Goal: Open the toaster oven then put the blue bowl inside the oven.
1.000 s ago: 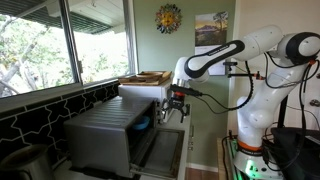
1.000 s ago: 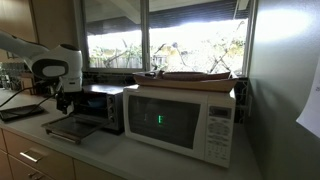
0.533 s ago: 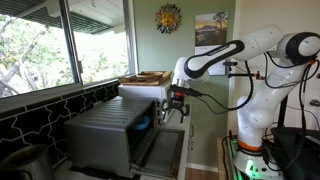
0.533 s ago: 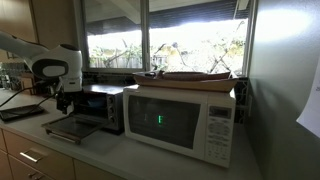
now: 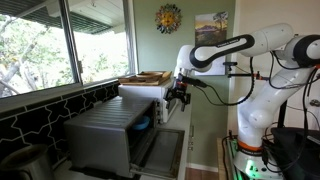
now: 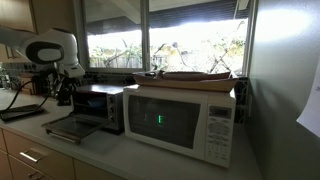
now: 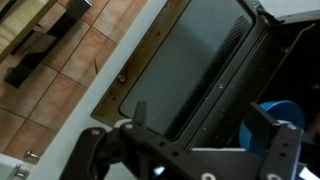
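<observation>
Toaster oven with door dropped flat, hand hanging over that door with fingers spread and empty, blue bowl towards the wrist view's right edge, apparently already inside the oven cavity.

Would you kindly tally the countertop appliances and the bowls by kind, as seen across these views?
Toaster oven: 1
White microwave: 1
Blue bowl: 1
Total: 3
</observation>
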Motion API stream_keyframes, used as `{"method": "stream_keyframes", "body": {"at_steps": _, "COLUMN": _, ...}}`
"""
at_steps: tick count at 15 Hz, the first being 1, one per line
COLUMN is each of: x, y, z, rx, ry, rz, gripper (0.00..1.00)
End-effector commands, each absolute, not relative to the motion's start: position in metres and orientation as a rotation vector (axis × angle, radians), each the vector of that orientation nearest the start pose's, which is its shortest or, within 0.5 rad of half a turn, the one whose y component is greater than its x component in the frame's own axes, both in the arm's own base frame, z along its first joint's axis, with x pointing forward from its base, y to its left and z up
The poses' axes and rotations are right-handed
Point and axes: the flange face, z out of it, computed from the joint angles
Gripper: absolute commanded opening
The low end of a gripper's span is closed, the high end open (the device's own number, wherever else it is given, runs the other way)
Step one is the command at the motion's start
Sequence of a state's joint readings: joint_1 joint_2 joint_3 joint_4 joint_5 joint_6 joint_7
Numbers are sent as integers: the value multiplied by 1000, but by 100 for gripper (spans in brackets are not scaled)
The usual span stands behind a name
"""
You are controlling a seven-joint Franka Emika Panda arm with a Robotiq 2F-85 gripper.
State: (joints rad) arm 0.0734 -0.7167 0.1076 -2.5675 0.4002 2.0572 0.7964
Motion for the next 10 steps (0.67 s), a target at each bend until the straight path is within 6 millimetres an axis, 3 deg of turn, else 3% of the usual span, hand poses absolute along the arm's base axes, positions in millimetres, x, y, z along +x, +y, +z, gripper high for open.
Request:
{"method": "stream_keyframes", "body": {"at_steps": 1, "x": 326, "y": 89, "z": 545, "rx": -2703, "ry": 850, "rz": -166, "gripper": 100}}
{"method": "stream_keyframes", "body": {"at_steps": 10, "x": 281, "y": 112, "z": 599, "rx": -2887, "ry": 270, "rz": -481, "gripper": 100}}
